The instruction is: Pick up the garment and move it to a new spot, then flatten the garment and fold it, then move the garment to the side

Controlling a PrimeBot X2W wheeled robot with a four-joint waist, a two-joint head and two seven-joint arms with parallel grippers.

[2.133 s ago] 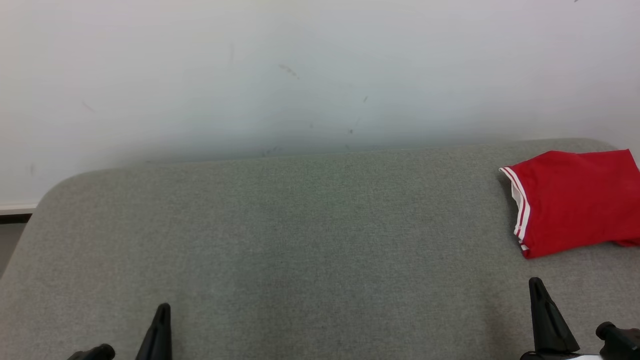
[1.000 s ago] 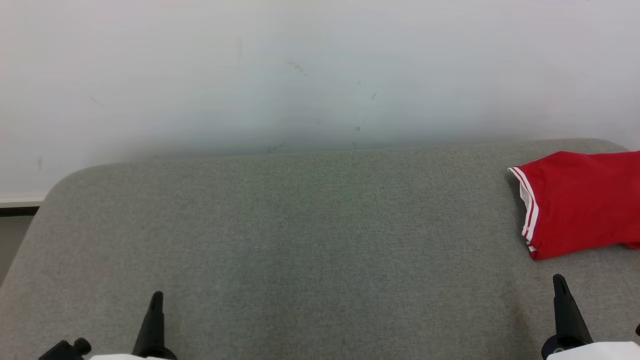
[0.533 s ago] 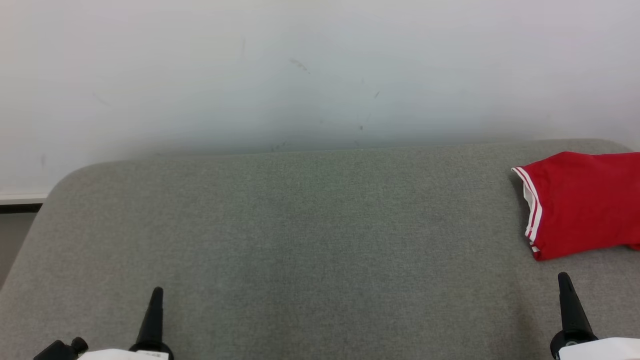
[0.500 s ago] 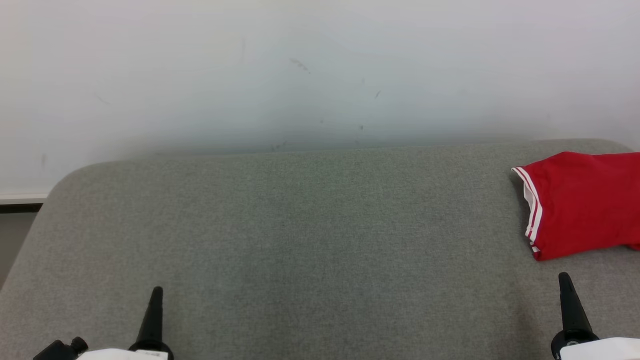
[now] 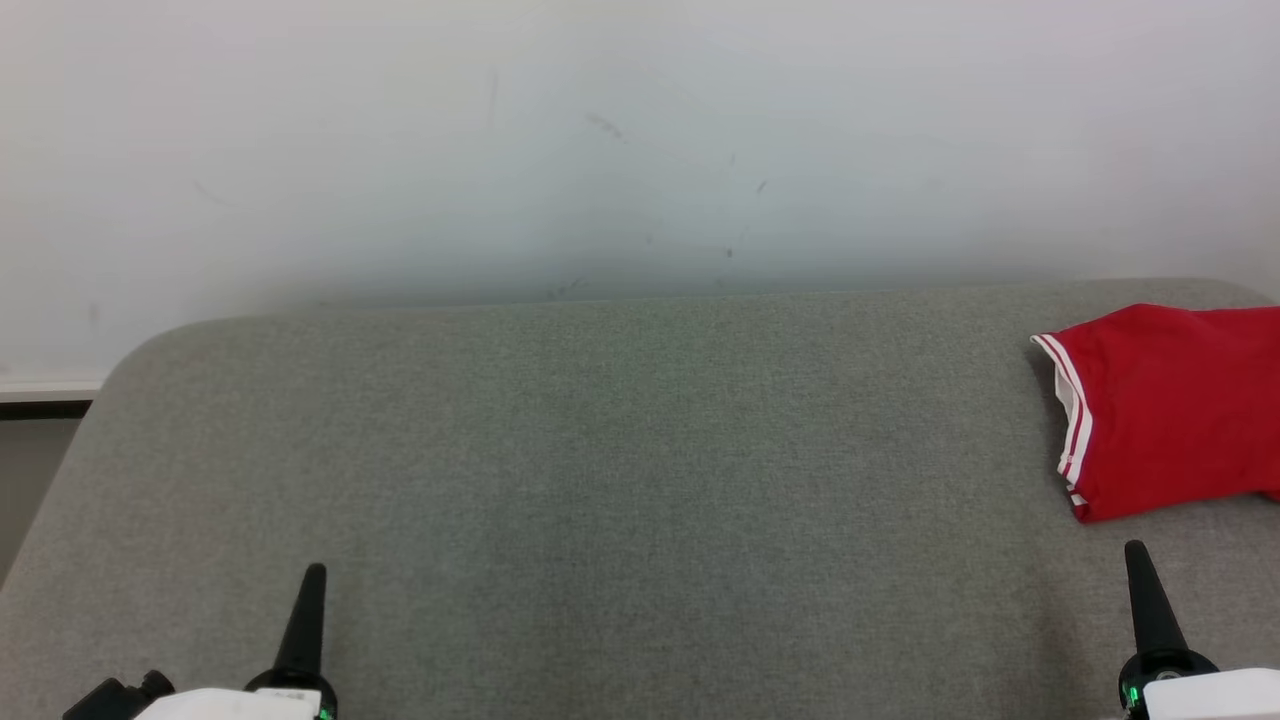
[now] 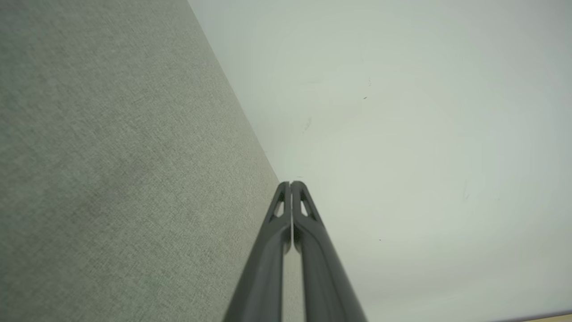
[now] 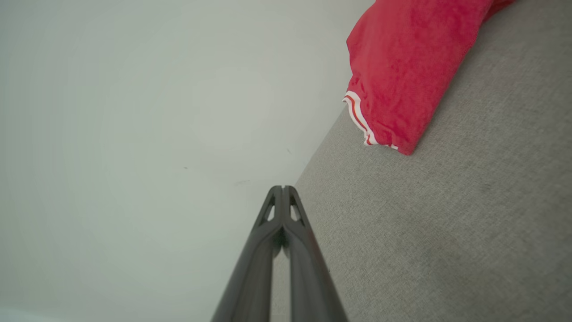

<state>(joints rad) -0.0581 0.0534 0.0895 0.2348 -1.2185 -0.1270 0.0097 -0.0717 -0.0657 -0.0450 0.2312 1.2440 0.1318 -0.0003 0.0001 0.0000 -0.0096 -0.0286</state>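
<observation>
A folded red garment (image 5: 1170, 405) with white-striped trim lies at the far right of the grey upholstered surface (image 5: 600, 480), cut off by the head view's right edge. It also appears at the top right of the right wrist view as the garment (image 7: 402, 67). My right gripper (image 5: 1135, 555) is shut and empty, a little in front of the garment and not touching it. Its fingers press together as the right gripper (image 7: 282, 188). At the lower left my left gripper (image 5: 315, 575) is shut and empty, far from the garment, seen as the left gripper (image 6: 291, 183) with closed fingers.
A pale scuffed wall (image 5: 600, 150) rises straight behind the grey surface. The surface's rounded left corner (image 5: 130, 370) drops off beside a dark baseboard strip (image 5: 40, 408).
The head view has shifted, so the garment sits further right in it. Both grippers stay shut and have turned, with pale forearms now at the bottom edge.
</observation>
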